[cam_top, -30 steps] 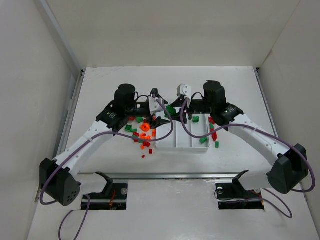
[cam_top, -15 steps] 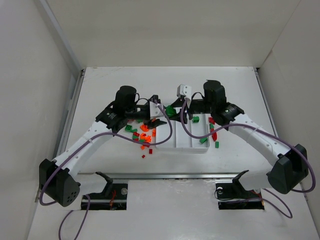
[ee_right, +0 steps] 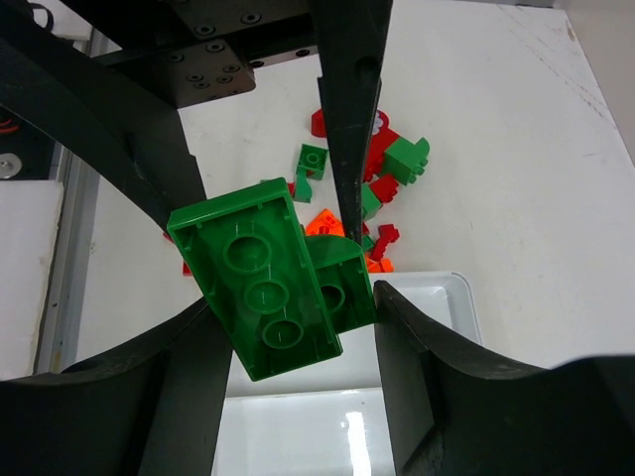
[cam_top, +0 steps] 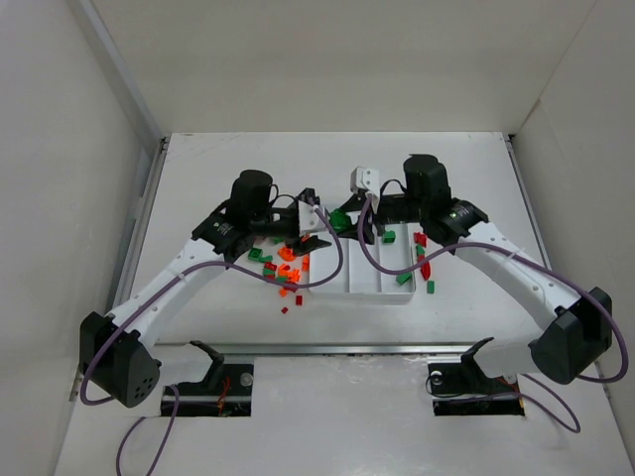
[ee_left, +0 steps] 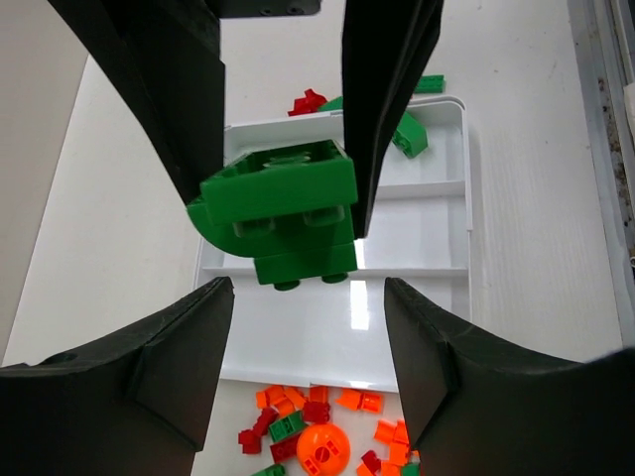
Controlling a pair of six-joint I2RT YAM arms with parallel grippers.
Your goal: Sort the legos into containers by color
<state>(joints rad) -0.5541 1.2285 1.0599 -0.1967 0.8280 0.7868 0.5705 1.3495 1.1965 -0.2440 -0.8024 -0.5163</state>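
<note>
A green lego (cam_top: 339, 218), two bricks stuck together, hangs over the far end of the white tray of containers (cam_top: 367, 283). My right gripper (ee_right: 298, 307) is shut on it (ee_right: 263, 288) from the right. My left gripper (ee_left: 310, 288) is closing on the same piece (ee_left: 278, 198) with its fingertips, from the left. In the top view the left gripper (cam_top: 322, 220) and the right gripper (cam_top: 355, 216) meet nose to nose. Loose red, green and orange legos (cam_top: 283, 263) lie left of the tray (ee_left: 327, 337), with an orange dome piece (ee_left: 322, 451) among them.
More red and green legos (cam_top: 425, 263) lie at the tray's right side, and a green one (cam_top: 403, 279) lies inside it. A metal rail (cam_top: 337, 347) runs along the near edge. White walls close in the table on three sides.
My left gripper's jaws have narrowed toward the green lego that the right gripper holds. Both arms have otherwise stayed nearly still.
</note>
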